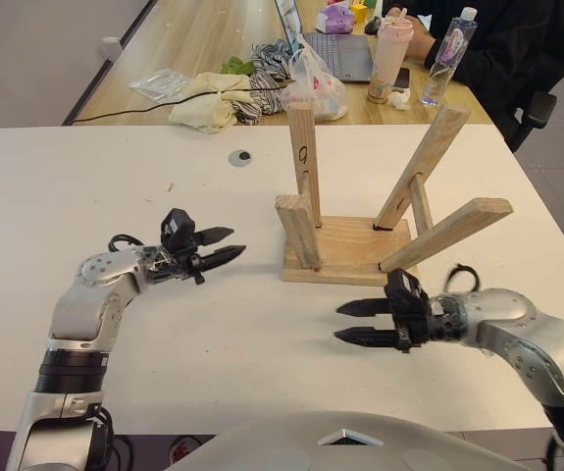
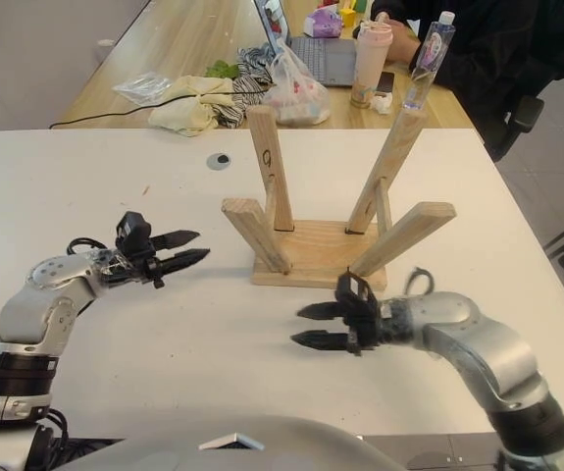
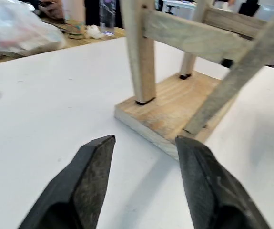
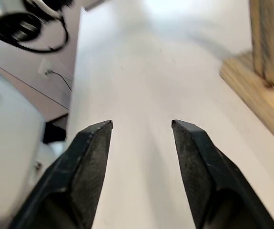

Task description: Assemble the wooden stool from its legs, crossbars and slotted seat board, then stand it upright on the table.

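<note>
**A:** Stool status?

**B:** Stool (image 2: 316, 250) sits inverted mid-desk (image 1: 115, 186). Seat board (image 1: 345, 257) is flat down, four legs (image 1: 304, 162) point up and splay outward, and a crossbar (image 3: 194, 38) bridges two of them. It looks assembled to me. The flip upright isn't done.

**A:** Claws?

**B:** Both are apart and empty. My left claw (image 1: 234, 242) hovers at 9 o'clock of the board, tips aimed at it, near but not touching. My right claw (image 1: 340, 322) is at 6 o'clock, just off the board's near edge, tips pointing toward 9.

**A:** Why upside down?

**B:** My read is that board-down gives a flat base, so the legs drop into the slots from above.

**A:** Next move?

**B:** Probably grip two opposite legs and roll it over. The risk is the joints: they may only be press-fit, so a leg could pull out mid-flip.
</note>
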`<state>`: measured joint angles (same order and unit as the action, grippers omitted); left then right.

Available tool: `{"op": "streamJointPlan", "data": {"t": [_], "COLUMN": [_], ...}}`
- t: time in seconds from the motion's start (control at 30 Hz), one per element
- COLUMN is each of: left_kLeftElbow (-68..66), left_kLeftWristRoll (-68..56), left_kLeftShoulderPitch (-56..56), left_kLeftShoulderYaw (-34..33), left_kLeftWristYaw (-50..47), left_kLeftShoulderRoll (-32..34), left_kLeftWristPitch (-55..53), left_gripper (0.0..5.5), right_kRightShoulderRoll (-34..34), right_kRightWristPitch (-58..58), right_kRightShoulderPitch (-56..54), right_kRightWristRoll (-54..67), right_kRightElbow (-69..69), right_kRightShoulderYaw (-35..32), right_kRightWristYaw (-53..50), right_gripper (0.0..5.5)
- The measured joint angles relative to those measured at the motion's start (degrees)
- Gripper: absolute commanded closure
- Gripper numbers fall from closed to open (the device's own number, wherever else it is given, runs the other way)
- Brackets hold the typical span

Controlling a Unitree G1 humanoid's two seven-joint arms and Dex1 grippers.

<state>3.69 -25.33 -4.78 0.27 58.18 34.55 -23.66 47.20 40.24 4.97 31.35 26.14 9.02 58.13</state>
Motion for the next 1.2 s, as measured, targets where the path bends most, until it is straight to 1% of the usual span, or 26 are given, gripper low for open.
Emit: {"op": "streamJointPlan", "data": {"t": [0.03, 0.1, 0.23, 0.3, 0.33, 0.4, 0.5, 0.6, 0.67, 0.7, 0.77, 0.87, 1.0, 1.07, 1.1, 1.2], "left_kLeftElbow": [0.1, 0.1, -0.4, -0.9, -1.2, -1.8, -2.6, -3.4, -4.0, -5.0, -6.8, -11.8, -20.0, -23.7, -24.6, -28.6], "left_kLeftWristRoll": [0.1, 0.1, 1.2, 1.8, 2.4, 2.9, 2.9, 2.9, 2.7, 2.4, 2.0, 1.6, 2.9, 4.3, 4.6, 5.1], "left_kLeftShoulderPitch": [0.2, 0.1, -1.0, -2.2, -2.4, -2.9, -4.0, -4.7, -5.0, -5.4, -7.0, -10.5, -15.6, -17.1, -17.4, -19.3], "left_kLeftShoulderYaw": [0.9, 2.2, 4.7, 6.2, 7.1, 8.4, 8.9, 8.9, 8.9, 8.9, 8.8, 8.9, 10.1, 11.3, 11.4, 11.3], "left_kLeftWristYaw": [0.6, 1.4, 2.0, 2.3, 2.5, 2.7, 2.7, 2.6, 2.5, 2.6, 2.8, 3.8, 5.1, 6.8, 7.1, 9.0], "left_kLeftShoulderRoll": [0.0, 0.0, -1.2, -1.6, -1.9, -2.9, -3.7, -4.5, -6.0, -6.7, -8.1, -10.5, -13.7, -14.6, -14.8, -14.8], "left_kLeftWristPitch": [0.0, 0.0, 1.5, 2.2, 2.7, 2.9, 2.9, 4.1, 4.4, 4.6, 4.6, 4.9, 7.1, 8.4, 8.9, 9.0], "left_gripper": [2.61, 2.28, 2.28, 2.28, 2.28, 2.28, 2.28, 2.28, 2.28, 2.28, 2.23, 2.23, 2.23, 2.52, 2.59, 3.12], "right_kRightShoulderRoll": [1.0, 1.0, 1.4, 3.2, 3.4, 3.6, 3.9, 5.3, 4.6, 3.0, 1.3, 0.0, -5.5, -7.4, -8.4, -8.8], "right_kRightWristPitch": [-1.5, -5.0, -10.9, -11.9, -12.5, -12.9, -13.5, -15.1, -15.5, -15.6, -15.8, -16.6, -20.1, -22.1, -22.7, -24.6], "right_kRightShoulderPitch": [0.1, 0.1, -2.3, -4.2, -5.3, -6.1, -7.1, -10.1, -13.1, -14.7, -15.5, -17.2, -21.8, -23.8, -24.2, -25.4], "right_kRightWristRoll": [-1.2, -3.0, -7.3, -8.6, -8.9, -9.3, -9.6, -10.8, -10.4, -9.4, -8.8, -9.8, -12.4, -13.4, -13.4, -13.5], "right_kRightElbow": [-2.3, -6.5, -15.8, -18.8, -20.0, -21.2, -23.6, -27.0, -28.7, -29.5, -30.5, -33.6, -41.8, -45.3, -46.3, -49.8], "right_kRightShoulderYaw": [-0.2, -1.7, -4.6, -5.7, -6.8, -7.0, -7.5, -9.6, -10.5, -10.8, -9.7, -6.1, -3.4, -2.9, -2.9, -2.7], "right_kRightWristYaw": [0.5, 1.1, 1.6, 2.3, 2.9, 4.0, 5.3, 5.2, 5.5, 6.0, 7.7, 9.6, 10.7, 11.1, 11.2, 13.0], "right_gripper": [2.62, 2.23, 2.23, 2.23, 2.23, 2.23, 2.23, 2.23, 2.23, 2.23, 2.55, 3.06, 3.75, 3.95, 3.96, 3.98]}}
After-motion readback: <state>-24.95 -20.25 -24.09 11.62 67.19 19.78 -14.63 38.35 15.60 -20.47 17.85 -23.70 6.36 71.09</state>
